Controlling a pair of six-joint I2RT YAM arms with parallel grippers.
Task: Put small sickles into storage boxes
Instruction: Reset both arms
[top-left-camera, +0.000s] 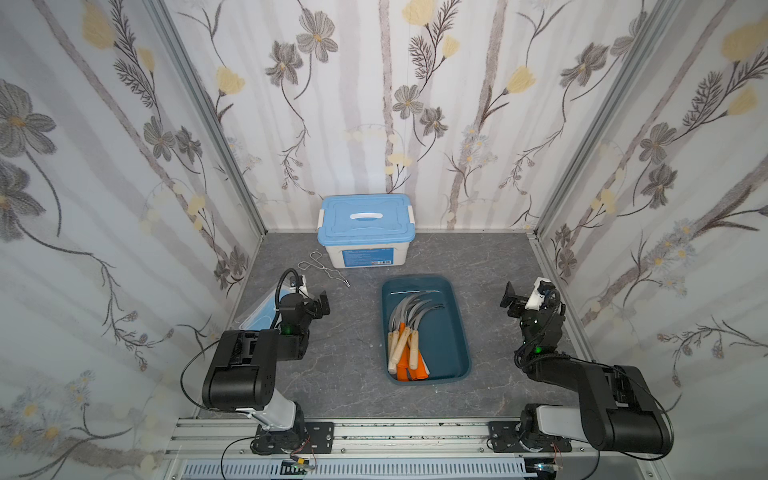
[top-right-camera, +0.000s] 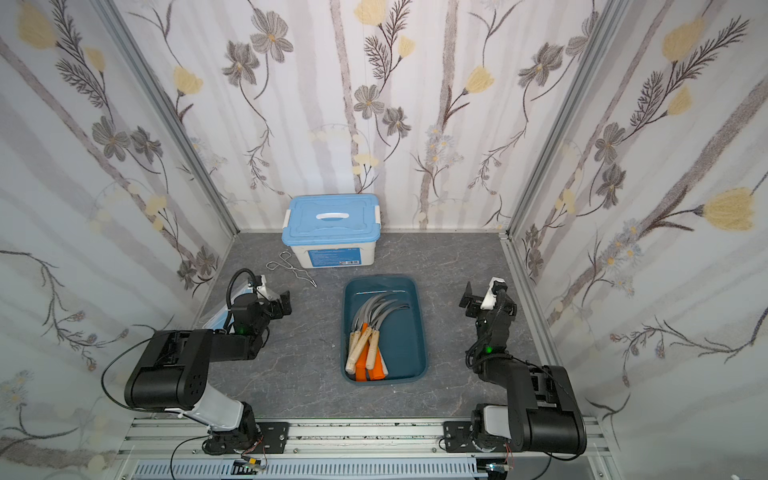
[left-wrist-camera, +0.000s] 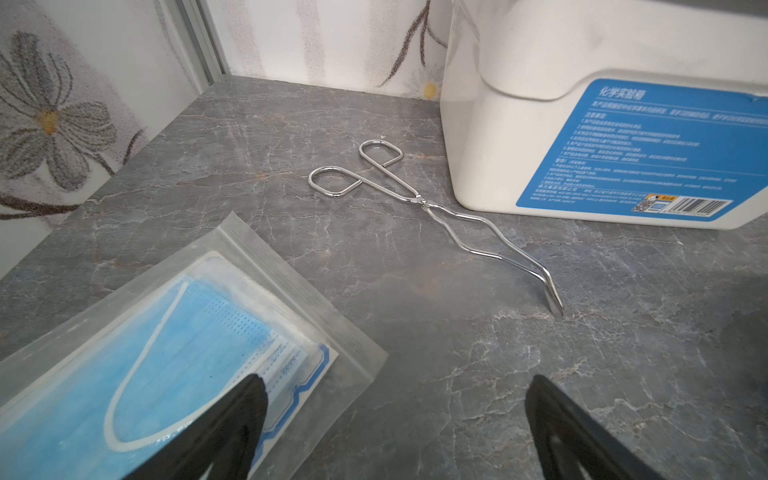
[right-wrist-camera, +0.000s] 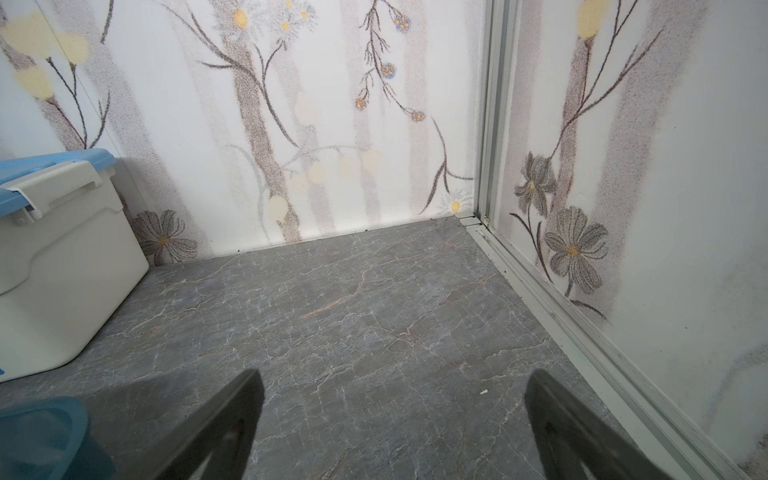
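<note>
Several small sickles (top-left-camera: 409, 328) (top-right-camera: 372, 332) with curved grey blades and pale wooden or orange handles lie piled inside the dark teal storage box (top-left-camera: 451, 328) (top-right-camera: 413, 332) at the table's middle. A corner of that box (right-wrist-camera: 37, 432) shows in the right wrist view. My left gripper (top-left-camera: 322, 305) (top-right-camera: 284, 305) (left-wrist-camera: 395, 399) hovers open and empty left of the box, one of its fingers (left-wrist-camera: 232, 424) over a bag of masks. My right gripper (top-left-camera: 510, 300) (top-right-camera: 467, 301) (right-wrist-camera: 392, 399) hangs open and empty right of the box, above bare table.
A white box with a light blue handled lid (top-left-camera: 365, 230) (top-right-camera: 332, 230) (left-wrist-camera: 602, 124) (right-wrist-camera: 54, 249) stands at the back. Silvery wire tongs (top-left-camera: 322, 272) (top-right-camera: 291, 272) (left-wrist-camera: 436, 216) lie in front of it. A clear bag of blue masks (top-left-camera: 257, 313) (left-wrist-camera: 158, 345) lies by the left wall.
</note>
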